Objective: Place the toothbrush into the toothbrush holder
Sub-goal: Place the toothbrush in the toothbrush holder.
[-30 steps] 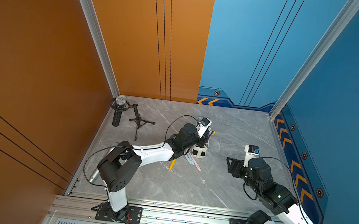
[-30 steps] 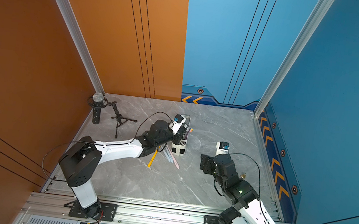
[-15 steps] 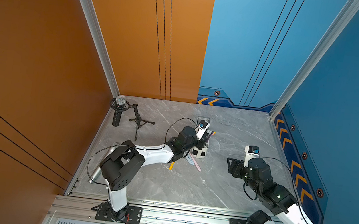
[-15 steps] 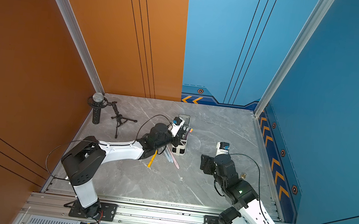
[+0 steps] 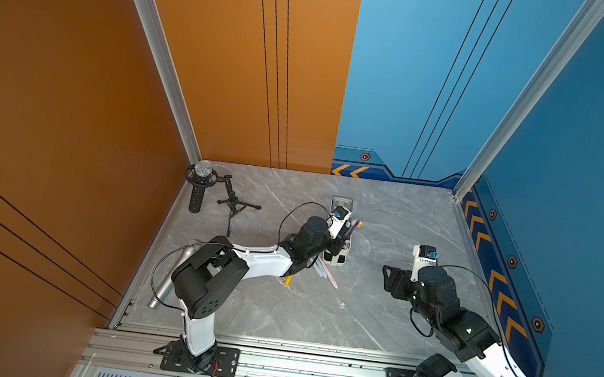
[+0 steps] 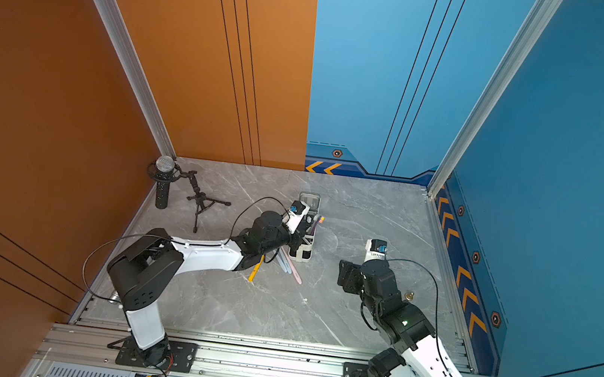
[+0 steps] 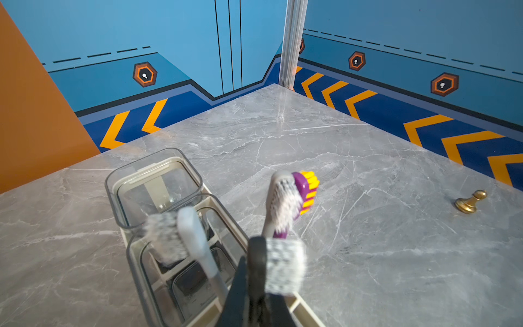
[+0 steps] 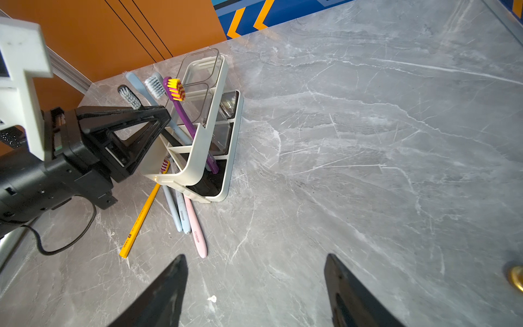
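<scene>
Overhead, in both top views, the grey marble-patterned table (image 5: 278,304) carries the toothbrush holder (image 5: 338,258) (image 6: 302,254), a narrow white rack standing near the middle. The left gripper (image 5: 341,237) (image 6: 301,232) is pressed in against the rack's top. The right gripper (image 5: 391,280) (image 6: 346,277) hangs well apart from it. A mesh-headed microphone (image 5: 199,184) stands in the far left corner.

From the left wrist, the rack's clear, rounded-square cups (image 7: 133,246) sit just below the camera. The toothbrush (image 7: 284,269), black-backed with speckled grey-white bristles, rises between the dark fingers of the left gripper (image 7: 252,300), which stand narrow and closed on its neck. A purple toothbrush (image 7: 301,186) with yellow bristles and a pale blue toothbrush (image 7: 192,235) lean beside it. A small brass knob (image 7: 469,202) rests far off on the stone.

From the right wrist, the rack's smooth white cut-out wall (image 8: 198,147) shows the purple handle slanting down to the dark base. The black brush head (image 8: 129,97) pokes above the left gripper (image 8: 152,119); its handle is hidden, so its depth in the rack cannot be told. A yellow toothbrush (image 8: 141,215) and a pink toothbrush (image 8: 196,229) lie flat at the rack's foot. The right gripper (image 8: 254,283) spreads its tapered black fingertips (image 8: 175,271) wide over bare stone, holding nothing.
</scene>
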